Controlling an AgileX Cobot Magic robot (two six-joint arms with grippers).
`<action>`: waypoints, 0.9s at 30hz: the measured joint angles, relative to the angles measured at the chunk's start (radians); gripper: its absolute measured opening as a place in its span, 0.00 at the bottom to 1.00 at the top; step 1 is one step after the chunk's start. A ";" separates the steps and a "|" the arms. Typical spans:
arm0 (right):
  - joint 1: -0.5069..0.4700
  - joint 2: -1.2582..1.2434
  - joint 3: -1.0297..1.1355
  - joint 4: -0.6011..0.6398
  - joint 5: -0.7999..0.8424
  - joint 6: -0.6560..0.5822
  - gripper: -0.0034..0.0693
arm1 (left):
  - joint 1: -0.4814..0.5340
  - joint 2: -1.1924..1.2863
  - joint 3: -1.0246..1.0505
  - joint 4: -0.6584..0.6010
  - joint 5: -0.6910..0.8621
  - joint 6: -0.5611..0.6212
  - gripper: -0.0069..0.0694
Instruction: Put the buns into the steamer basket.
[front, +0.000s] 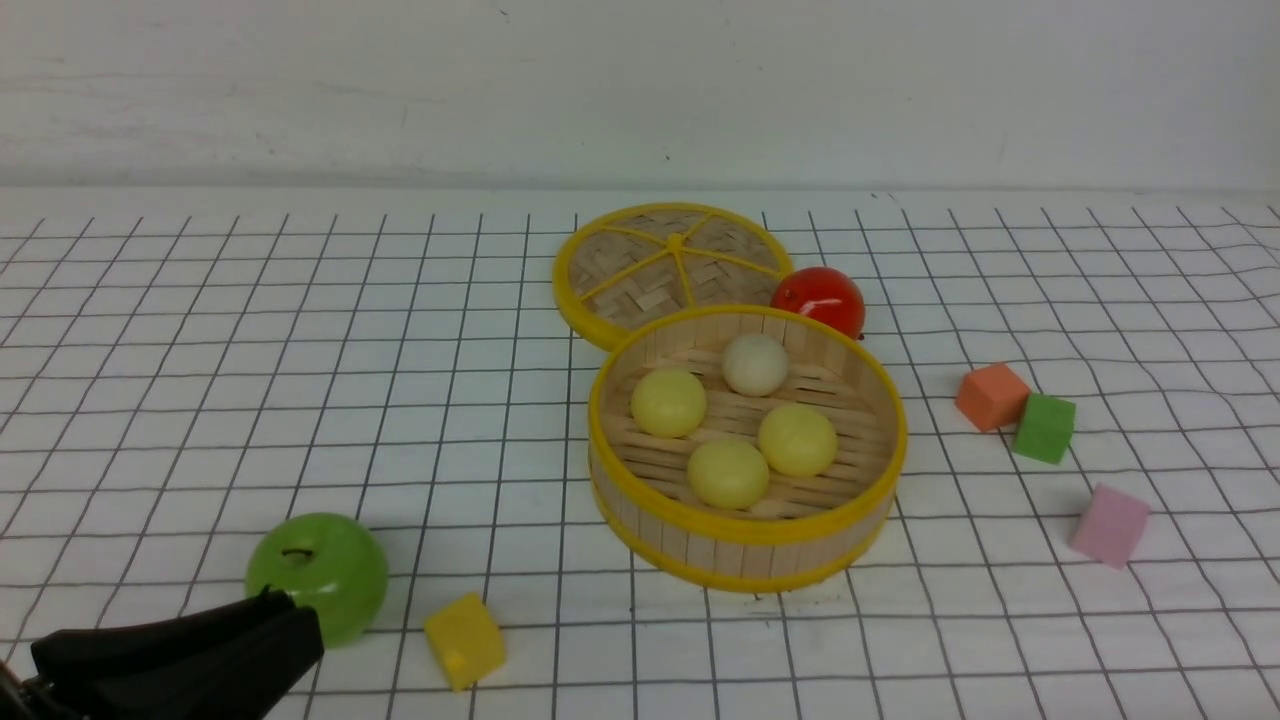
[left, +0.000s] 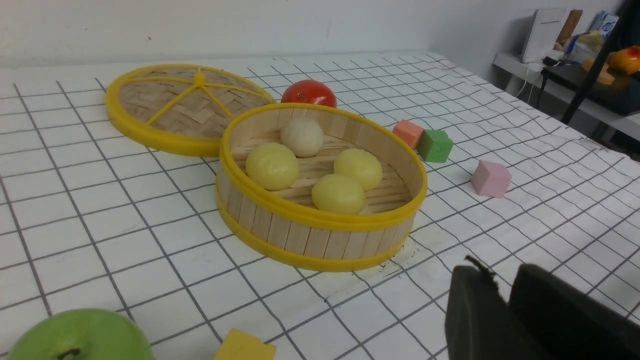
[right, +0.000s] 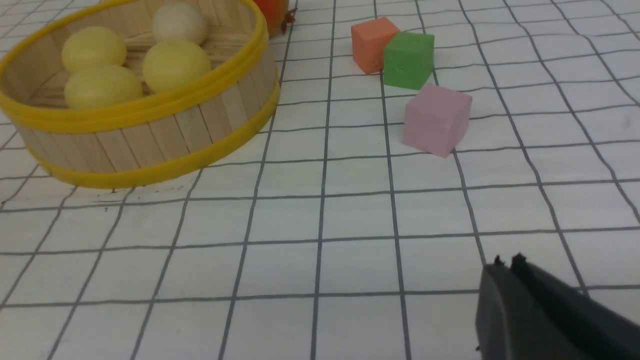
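Buns (front: 728, 474): all 4 in basket (front: 745, 555). Left gripper (left: 501, 295) near shut, empty; right (right: 506, 280) closed, empty. Likely done; just withdraw.

Green apple (left: 82, 337) and yellow cube (left: 245, 346) — both cut off by the left wrist view's edge — show only partly.

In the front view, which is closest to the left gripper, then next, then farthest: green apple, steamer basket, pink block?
1. Green apple: nearest, right beside the left gripper.
2. Steamer basket: in the middle, holding the buns.
3. Pink block: farthest, over on the right.
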 joint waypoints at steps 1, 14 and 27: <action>0.000 0.000 0.000 0.000 0.000 0.000 0.04 | 0.000 0.000 0.000 0.001 -0.003 0.000 0.23; 0.000 0.000 0.000 0.000 0.000 0.000 0.05 | 0.180 -0.088 0.009 -0.003 -0.120 0.000 0.13; 0.000 0.000 0.000 0.000 0.000 0.000 0.05 | 0.555 -0.460 0.291 -0.027 0.020 -0.001 0.07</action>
